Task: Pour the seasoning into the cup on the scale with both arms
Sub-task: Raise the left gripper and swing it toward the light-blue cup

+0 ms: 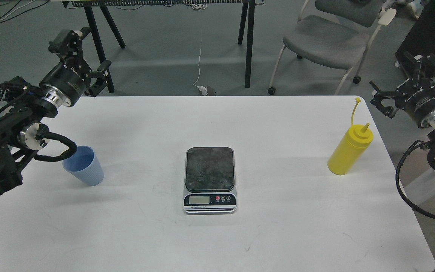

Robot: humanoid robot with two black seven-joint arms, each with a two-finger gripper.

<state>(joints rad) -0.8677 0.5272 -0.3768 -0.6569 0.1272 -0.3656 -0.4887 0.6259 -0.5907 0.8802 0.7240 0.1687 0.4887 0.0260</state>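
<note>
Cup [83, 166] stands at frame left, below the spread, empty left gripper [89, 51]; bottle [350, 150] upright at right, below-left of the spread, empty right gripper [404, 81].

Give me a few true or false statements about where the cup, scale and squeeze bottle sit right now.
1. The light-blue cup stands on the scale. False: it stands on the table, left of the scale.
2. The yellow squeeze bottle is right of the scale. True.
3. The right end effector grips the bottle. False: it is apart from it, holding nothing.
4. The scale's weighing plate is bare. True.
5. The left end effector is open. True.
</note>
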